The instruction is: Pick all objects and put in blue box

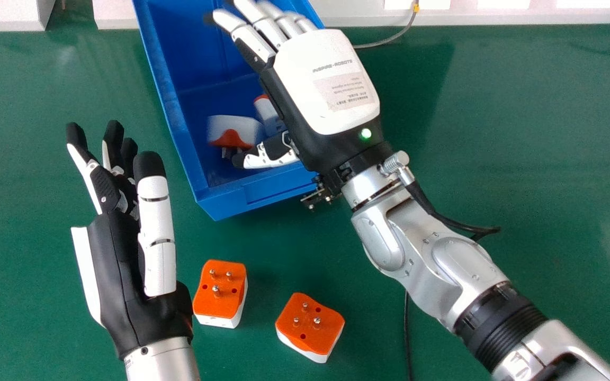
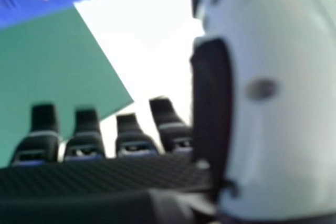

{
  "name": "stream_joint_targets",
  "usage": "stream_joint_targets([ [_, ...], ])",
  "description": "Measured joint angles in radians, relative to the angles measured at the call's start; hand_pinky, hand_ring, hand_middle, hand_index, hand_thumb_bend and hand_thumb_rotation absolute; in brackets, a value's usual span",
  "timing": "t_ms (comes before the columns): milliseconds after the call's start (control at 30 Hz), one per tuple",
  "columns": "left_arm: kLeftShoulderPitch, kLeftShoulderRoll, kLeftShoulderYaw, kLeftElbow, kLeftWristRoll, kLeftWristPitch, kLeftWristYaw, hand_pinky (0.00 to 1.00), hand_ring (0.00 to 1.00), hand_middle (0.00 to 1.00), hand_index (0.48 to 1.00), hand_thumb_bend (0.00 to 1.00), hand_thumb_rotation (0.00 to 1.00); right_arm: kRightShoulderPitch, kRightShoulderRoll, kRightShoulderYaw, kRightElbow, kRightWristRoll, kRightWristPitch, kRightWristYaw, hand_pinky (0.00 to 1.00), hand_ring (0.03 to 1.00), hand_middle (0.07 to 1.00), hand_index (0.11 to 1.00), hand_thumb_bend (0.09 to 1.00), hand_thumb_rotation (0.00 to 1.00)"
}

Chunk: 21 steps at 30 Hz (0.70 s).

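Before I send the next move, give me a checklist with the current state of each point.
1. Right hand open, nothing gripped: ok, its fingers are straight over the blue box.
2. Box upright, open side up: ok.
3. Plugs inside the box: ok, at least two show there, a left one and a right one.
4. Every plug boxed: not ok, two orange-topped plugs are on the green table.
5. Right thumb clear of the box's near wall: cannot tell, they overlap in the head view.
6. Left hand clear of the left table plug: cannot tell, no visible gap.
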Motion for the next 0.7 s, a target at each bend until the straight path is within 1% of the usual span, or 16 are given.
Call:
stream_joint_targets([
  [33, 0.0, 0.0, 0.0, 0.0, 0.0, 0.0, 0.0, 0.97, 0.98, 0.98, 0.971, 0.54, 0.77, 0.01, -0.009, 0.0, -0.021, -0.001, -0.009, -0.015, 0.99, 0.998, 0.999, 0.991, 0.958, 0.48],
  [133, 0.002, 0.0, -0.001, -0.004, 0.0, 0.0, -0.001, 0.97, 0.98, 0.99, 0.971, 0.54, 0.76, 0.049, -0.034, -0.004, -0.108, -0.003, -0.036, -0.052, 1.0, 1.0, 1.0, 1.0, 0.952, 0.59],
  [200, 0.003, 0.0, -0.001, -0.006, 0.0, 0.0, -0.003, 0.97, 0.99, 0.99, 0.972, 0.54, 0.76, 0.092, -0.051, -0.014, -0.196, 0.0, -0.042, -0.056, 1.0, 1.0, 1.0, 1.0, 0.953, 0.6],
  [233, 0.003, 0.0, -0.001, -0.007, 0.0, 0.0, -0.004, 0.97, 0.98, 0.98, 0.968, 0.55, 0.76, 0.12, -0.06, -0.022, -0.253, 0.004, -0.043, -0.046, 0.98, 1.0, 1.0, 1.0, 0.951, 0.61],
  [267, 0.004, 0.0, -0.001, -0.008, -0.001, 0.0, -0.004, 0.97, 0.98, 0.98, 0.965, 0.55, 0.75, 0.157, -0.068, -0.032, -0.326, 0.011, -0.04, -0.026, 0.92, 1.0, 1.0, 1.0, 0.941, 0.63],
  [300, 0.006, 0.0, 0.0, -0.01, -0.001, -0.001, -0.004, 0.97, 0.98, 0.98, 0.965, 0.55, 0.75, 0.178, -0.073, -0.034, -0.366, 0.013, -0.039, -0.012, 0.92, 1.0, 1.0, 1.0, 0.941, 0.63],
  [367, 0.01, 0.001, 0.0, -0.01, -0.001, 0.0, -0.005, 0.96, 0.98, 0.98, 0.964, 0.55, 0.75, 0.241, -0.088, -0.045, -0.482, 0.023, -0.027, 0.065, 0.9, 1.0, 1.0, 1.0, 0.939, 0.63],
  [400, 0.011, 0.001, -0.002, -0.01, -0.001, 0.0, -0.007, 0.96, 0.98, 0.98, 0.964, 0.55, 0.75, 0.271, -0.096, -0.052, -0.535, 0.035, -0.008, 0.118, 0.9, 1.0, 1.0, 1.0, 0.939, 0.63],
  [433, 0.012, 0.002, -0.001, -0.01, -0.001, 0.0, -0.007, 0.96, 0.98, 0.98, 0.958, 0.57, 0.73, 0.309, -0.108, -0.057, -0.603, 0.053, 0.027, 0.198, 0.88, 0.982, 0.997, 1.0, 0.914, 0.65],
  [467, 0.012, 0.003, -0.001, -0.009, -0.001, 0.001, -0.007, 0.95, 0.98, 0.97, 0.953, 0.57, 0.72, 0.347, -0.121, -0.062, -0.669, 0.058, 0.066, 0.281, 0.84, 0.952, 0.988, 0.999, 0.915, 0.67],
  [533, 0.014, 0.003, -0.001, -0.009, -0.001, 0.001, -0.007, 0.95, 0.98, 0.97, 0.949, 0.58, 0.72, 0.408, -0.153, -0.066, -0.772, 0.059, 0.136, 0.437, 0.84, 0.95, 0.99, 1.0, 0.926, 0.67],
  [567, 0.014, 0.003, -0.001, -0.008, -0.001, 0.001, -0.007, 0.94, 0.97, 0.97, 0.949, 0.58, 0.72, 0.434, -0.173, -0.069, -0.819, 0.058, 0.175, 0.522, 0.86, 0.965, 0.995, 0.991, 0.934, 0.64],
  [600, 0.015, 0.004, -0.001, -0.007, -0.001, 0.002, -0.007, 0.94, 0.97, 0.97, 0.95, 0.57, 0.74, 0.467, -0.203, -0.07, -0.877, 0.055, 0.232, 0.65, 0.86, 0.974, 0.997, 0.987, 0.942, 0.62],
  [633, 0.015, 0.004, -0.001, -0.006, -0.001, 0.003, -0.007, 0.94, 0.97, 0.97, 0.95, 0.57, 0.74, 0.474, -0.213, -0.07, -0.889, 0.055, 0.243, 0.679, 0.86, 0.977, 0.998, 0.985, 0.944, 0.62],
  [667, 0.015, 0.004, -0.001, -0.006, -0.001, 0.004, -0.007, 0.94, 0.97, 0.97, 0.951, 0.56, 0.75, 0.488, -0.234, -0.07, -0.919, 0.049, 0.279, 0.765, 0.82, 0.951, 0.976, 0.967, 0.961, 0.58],
  [700, 0.015, 0.004, -0.001, -0.006, -0.001, 0.005, -0.007, 0.94, 0.97, 0.97, 0.951, 0.55, 0.75, 0.5, -0.252, -0.069, -0.938, 0.047, 0.306, 0.829, 0.8, 0.946, 0.971, 0.964, 0.965, 0.57],
])
